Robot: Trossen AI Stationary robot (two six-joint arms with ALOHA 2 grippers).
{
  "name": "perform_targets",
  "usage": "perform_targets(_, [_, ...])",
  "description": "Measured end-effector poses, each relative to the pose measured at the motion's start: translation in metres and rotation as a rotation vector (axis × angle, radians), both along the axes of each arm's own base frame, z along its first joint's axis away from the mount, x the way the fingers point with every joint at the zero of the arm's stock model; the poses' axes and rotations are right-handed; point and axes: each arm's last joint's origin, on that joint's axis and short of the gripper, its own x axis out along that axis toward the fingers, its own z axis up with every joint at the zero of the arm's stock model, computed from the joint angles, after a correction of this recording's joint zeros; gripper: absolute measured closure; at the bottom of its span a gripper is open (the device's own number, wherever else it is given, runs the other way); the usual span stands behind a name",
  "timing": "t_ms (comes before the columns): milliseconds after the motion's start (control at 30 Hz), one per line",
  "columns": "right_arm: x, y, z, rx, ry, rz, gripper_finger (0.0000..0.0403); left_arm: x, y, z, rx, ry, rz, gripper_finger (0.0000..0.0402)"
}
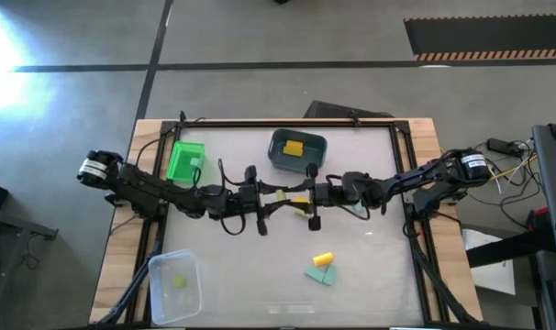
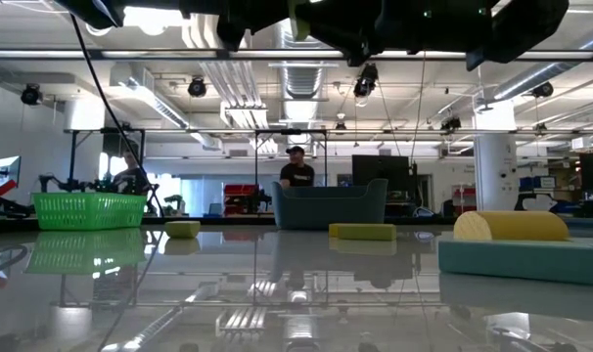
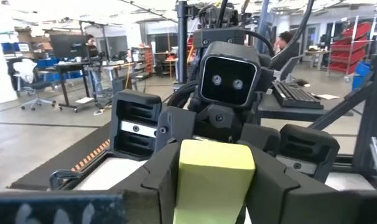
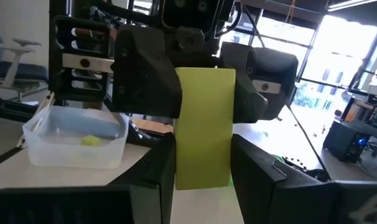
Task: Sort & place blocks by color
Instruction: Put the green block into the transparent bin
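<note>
Both grippers meet above the table's (image 1: 370,247) middle, the left gripper (image 1: 276,197) and right gripper (image 1: 301,195) both clamping one block (image 1: 281,195). Three bins sit along the far and left edges.

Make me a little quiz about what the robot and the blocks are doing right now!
1. True or false: the left gripper and the right gripper both hold the same lime-green block above the middle of the table.
2. Which bin has a yellow bar in it? A, the bright green bin. B, the dark teal bin. C, the clear bin.
3. Fill in the colour: the teal block on the table lies right against a ___ rounded block.

Key: 1 true. 2 B, the dark teal bin. 3 yellow, the yellow rounded block.
</note>
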Motion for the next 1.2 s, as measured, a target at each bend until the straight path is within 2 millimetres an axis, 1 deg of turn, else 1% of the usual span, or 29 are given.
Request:
perform_targets(133, [0.000, 0.000, 0.000, -0.002, 0.004, -0.002, 0.0293, 0.000, 0.001, 0.000, -0.005, 0.002, 0.004, 0.0281])
perform_targets(200, [0.000, -0.001, -0.001, -0.001, 0.005, -0.003, 0.0282, 0.000, 0.001, -0.001, -0.011, 0.001, 0.004, 0.0281])
perform_targets(433, [0.000, -0.003, -0.003, 0.003, 0.026, -0.024, 0.0196, 0.000, 0.003, -0.003, -0.056, 0.015, 0.032, 0.0283])
perform_targets(600, [-0.001, -0.003, -0.001, 0.006, 0.043, -0.024, 0.0152, -0.001, 0.003, -0.009, -0.114, 0.085, 0.031, 0.0283])
perform_targets(700, [-0.007, -0.004, 0.006, -0.014, 0.048, -0.043, 0.0135, -0.004, 0.004, -0.004, -0.186, 0.128, 0.040, 0.0283])
perform_targets(800, [-0.017, -0.005, 0.021, -0.020, 0.042, -0.051, 0.0126, -0.007, 0.001, 0.003, -0.246, 0.169, 0.037, 0.0283])
perform_targets(900, [-0.028, -0.005, 0.031, -0.010, 0.068, -0.059, 0.0123, -0.011, -0.004, 0.018, -0.320, 0.191, 0.023, 0.0284])
perform_targets(967, [-0.036, -0.006, 0.037, 0.022, 0.094, -0.071, 0.0126, -0.015, -0.011, 0.023, -0.399, 0.267, 0.026, 0.0284])
perform_targets(1067, [-0.046, -0.007, 0.042, 0.076, 0.135, -0.072, 0.0133, -0.026, -0.025, 0.027, -0.529, 0.469, 0.067, 0.0284])
perform_targets(1200, [-0.049, -0.007, 0.040, 0.112, 0.183, -0.073, 0.0145, -0.048, -0.049, 0.047, -0.795, 0.734, 0.123, 0.0284])
